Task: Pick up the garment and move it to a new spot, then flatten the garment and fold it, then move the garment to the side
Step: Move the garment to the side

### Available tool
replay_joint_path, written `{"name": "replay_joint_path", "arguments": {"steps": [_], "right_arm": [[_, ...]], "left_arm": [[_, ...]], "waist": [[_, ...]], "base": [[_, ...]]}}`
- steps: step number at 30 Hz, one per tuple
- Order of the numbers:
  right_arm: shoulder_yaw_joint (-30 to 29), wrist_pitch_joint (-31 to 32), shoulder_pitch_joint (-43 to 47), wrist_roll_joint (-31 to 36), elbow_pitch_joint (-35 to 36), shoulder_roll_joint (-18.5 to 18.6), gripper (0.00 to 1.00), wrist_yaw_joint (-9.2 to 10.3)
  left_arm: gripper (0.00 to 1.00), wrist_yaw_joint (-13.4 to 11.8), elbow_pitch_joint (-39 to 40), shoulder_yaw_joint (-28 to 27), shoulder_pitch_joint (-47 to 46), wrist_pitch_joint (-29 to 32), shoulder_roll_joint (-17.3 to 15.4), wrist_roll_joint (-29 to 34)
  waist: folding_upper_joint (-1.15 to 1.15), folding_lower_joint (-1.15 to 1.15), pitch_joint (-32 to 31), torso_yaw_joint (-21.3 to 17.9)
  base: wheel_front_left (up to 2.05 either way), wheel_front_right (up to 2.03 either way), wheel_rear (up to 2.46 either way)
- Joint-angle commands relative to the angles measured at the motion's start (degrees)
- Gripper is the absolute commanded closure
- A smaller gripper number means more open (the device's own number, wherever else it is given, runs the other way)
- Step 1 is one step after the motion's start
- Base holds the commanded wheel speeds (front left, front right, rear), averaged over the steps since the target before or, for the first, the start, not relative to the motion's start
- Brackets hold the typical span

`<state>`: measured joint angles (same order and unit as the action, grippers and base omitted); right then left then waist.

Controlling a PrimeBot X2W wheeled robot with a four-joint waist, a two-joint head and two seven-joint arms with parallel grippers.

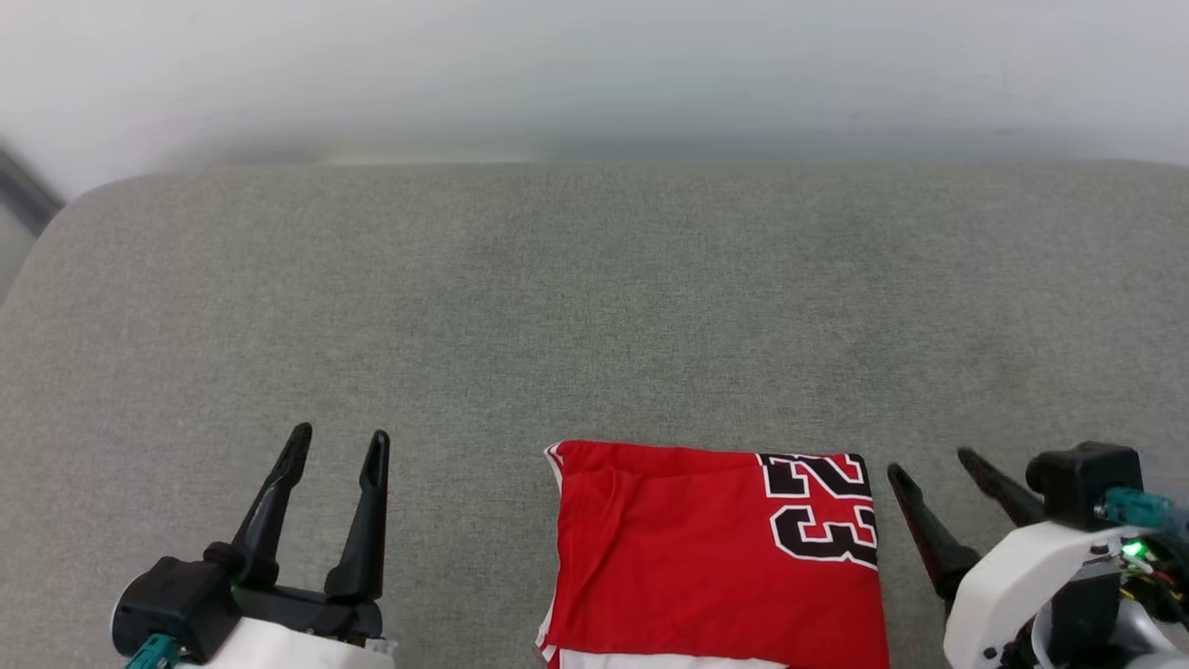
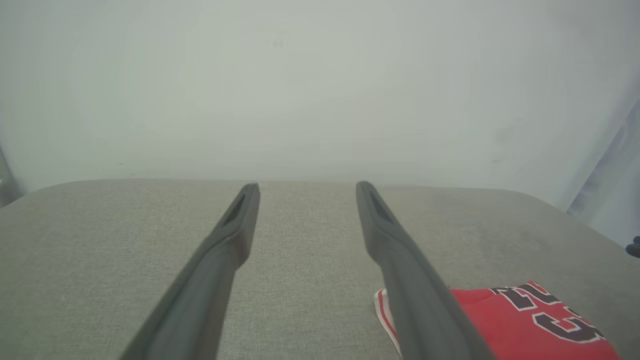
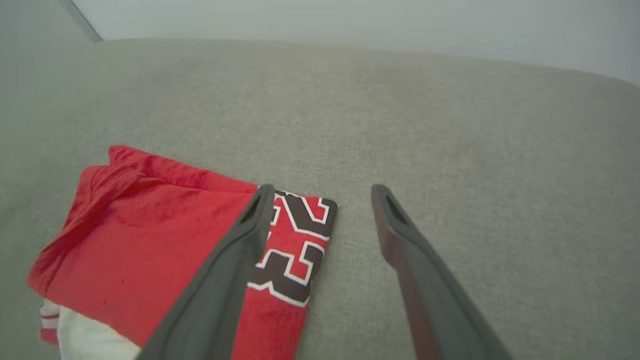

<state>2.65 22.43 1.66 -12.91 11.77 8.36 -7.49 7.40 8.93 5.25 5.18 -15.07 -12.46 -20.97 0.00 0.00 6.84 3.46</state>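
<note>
Garment [image 1: 687, 548]: thin red cloth, faintly creased. Cushion [image 1: 557, 307]: grey woven fabric, matt, coarse. Tool fingers [image 1: 364, 520]: matt black plastic.

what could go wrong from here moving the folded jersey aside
1. The garment is folded in loose layers; pinching only the top layer may undo the fold.
2. The open right tool sits close by its "23" edge and could snag or drag it.
</note>
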Motion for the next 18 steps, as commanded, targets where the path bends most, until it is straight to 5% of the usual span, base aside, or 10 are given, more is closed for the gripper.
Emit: {"name": "replay_joint_path", "arguments": {"steps": [1, 9, 18], "right_arm": [[0.06, 3.32, 0.91, -0.93, 1.22, 0.4, 0.0, 0.03], [-0.98, 28.54, 1.48, -0.16, 4.18, -1.74, 0.0, 0.01], [-2.59, 31.57, 0.6, 3.58, -2.38, -4.46, 0.0, 0.01]], "left_arm": [[0.0, 0.08, -0.37, 0.48, -0.74, -0.13, -0.31, -0.38], [0.0, 0.08, -1.15, 2.47, -3.14, -0.13, -0.47, -0.78], [0.0, 0.08, -2.14, 3.96, -5.83, -0.13, 0.07, -1.33]], "waist": [[0.0, 0.0, 0.49, 0.38], [0.0, 0.0, 4.3, 3.15], [0.0, 0.0, 7.56, 7.76]], "base": [[0.0, 0.0, 0.0], [0.0, 0.0, 0.0], [0.0, 0.0, 0.0]]}}
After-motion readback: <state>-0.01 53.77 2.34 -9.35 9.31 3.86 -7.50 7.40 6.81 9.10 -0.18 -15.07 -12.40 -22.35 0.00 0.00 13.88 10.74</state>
